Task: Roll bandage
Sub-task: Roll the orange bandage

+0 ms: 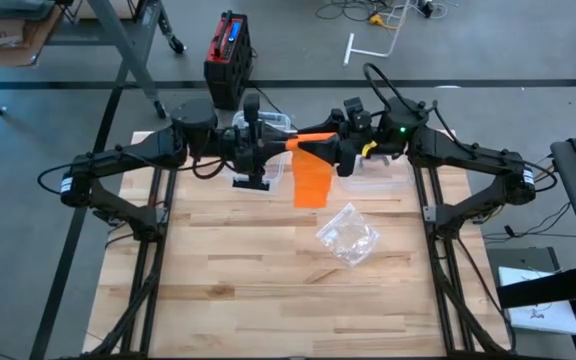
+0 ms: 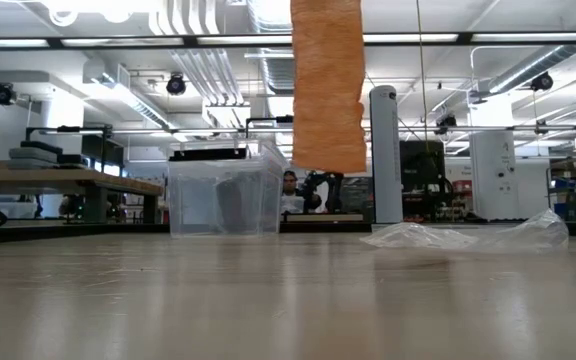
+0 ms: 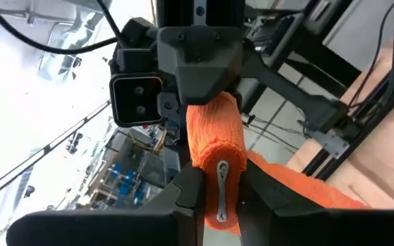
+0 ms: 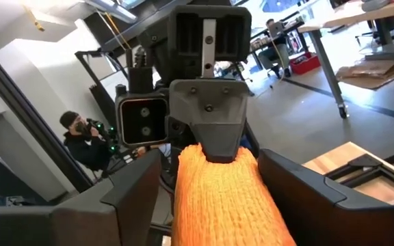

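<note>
I can read no brand, label or writing anywhere; the red and black case (image 1: 228,55) on the floor beyond the table (image 1: 228,290) shows only a blue patch that is too small to make out.

My left pincer (image 3: 211,191) is held up over the far side of the table, its fingers (image 3: 187,195) clamped together on the end of the orange bandage (image 1: 311,178). Facing it, my right pincer (image 4: 214,184) has its fingers (image 4: 135,184) set apart on either side of the rolled part, which fills the gap; I cannot tell whether they press it. The loose tail hangs down between my arms, clear of the table.

From table height both pincers are cut off above the picture, and only the hanging strip shows. Behind it stands a clear plastic box (image 2: 226,190), contents unclear. Rightward lies a crumpled clear plastic bag (image 1: 348,236). A person (image 4: 84,140) in the room beyond shows between the box and the strip.
</note>
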